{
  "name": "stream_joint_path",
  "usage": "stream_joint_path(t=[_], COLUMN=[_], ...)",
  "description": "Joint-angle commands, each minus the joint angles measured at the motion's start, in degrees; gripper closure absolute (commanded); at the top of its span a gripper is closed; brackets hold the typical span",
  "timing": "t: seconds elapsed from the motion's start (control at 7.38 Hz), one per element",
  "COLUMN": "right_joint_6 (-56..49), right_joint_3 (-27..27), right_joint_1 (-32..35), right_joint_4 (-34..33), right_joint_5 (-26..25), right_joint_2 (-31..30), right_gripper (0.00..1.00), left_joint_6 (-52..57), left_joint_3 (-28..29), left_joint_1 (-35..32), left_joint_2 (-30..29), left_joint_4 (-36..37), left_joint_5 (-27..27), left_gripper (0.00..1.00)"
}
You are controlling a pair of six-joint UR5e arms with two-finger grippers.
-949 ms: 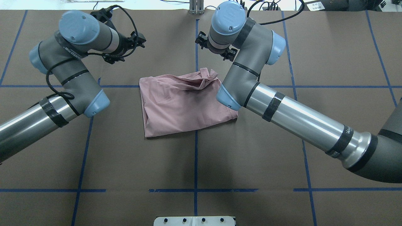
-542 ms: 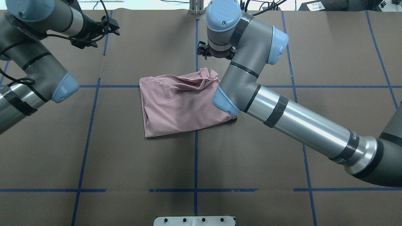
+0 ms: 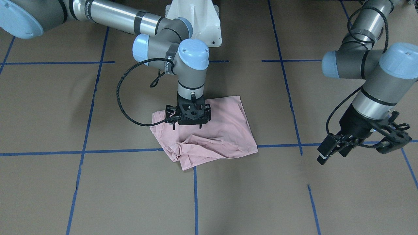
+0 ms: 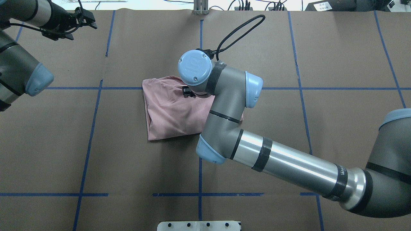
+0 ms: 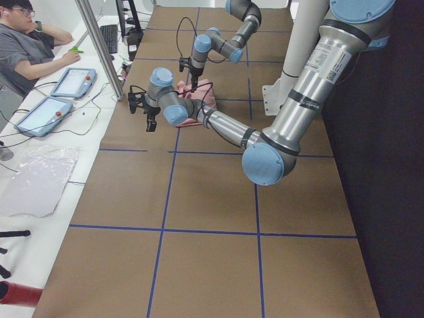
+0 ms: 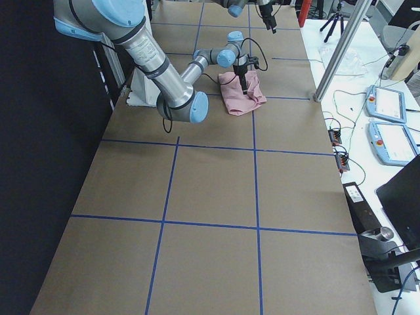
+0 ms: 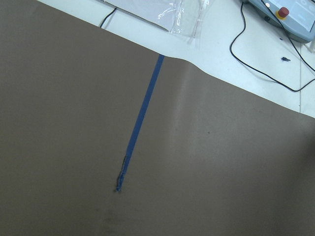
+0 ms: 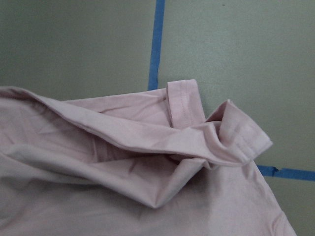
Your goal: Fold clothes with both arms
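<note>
The right gripper (image 3: 187, 126) (jaw spread: wide open), nearer of the 2, hangs over the T-shirt (image 3: 228, 130), whose bunched sleeve (image 8: 231, 132) lies just beyond.

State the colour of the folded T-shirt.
The T-shirt is pale pink; clearest in the right wrist-mounted view.

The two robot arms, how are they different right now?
The right arm reaches over the pink T-shirt; the left arm is off to the side, away from it. The right pincer points straight down at the shirt; the left pincer hangs tilted over bare table. Both arms are grey with light blue caps and black pincers.
</note>
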Motion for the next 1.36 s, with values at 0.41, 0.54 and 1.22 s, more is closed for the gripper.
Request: stream_joint_path(t=[0.41, 0.54, 1.22], right_joint_6=[-10.8, -13.8, -29.0], right_joint_3=[-9.6, -10.6, -5.7], right_joint_1=[4.6, 8.3, 31.1], right_joint_4=[1.5, 1.7, 5.3], right_joint_5=[-3.9, -3.4, 23.3], right_joint_2=[2.5, 2.5, -10.2], right_gripper=[0.00, 0.00, 0.00], left_joint_6=[0.2, 0.2, 8.4], left_joint_3=[-0.1, -0.1, -2.9], left_joint_1=[-0.3, -0.3, -6.7], left_joint_2=[0.5, 0.5, 0.6], left_joint_4=[0.0, 0.0, 5.0], left_joint_5=[-0.4, -0.5, -7.8], left_gripper=[0.00, 0.00, 0.00])
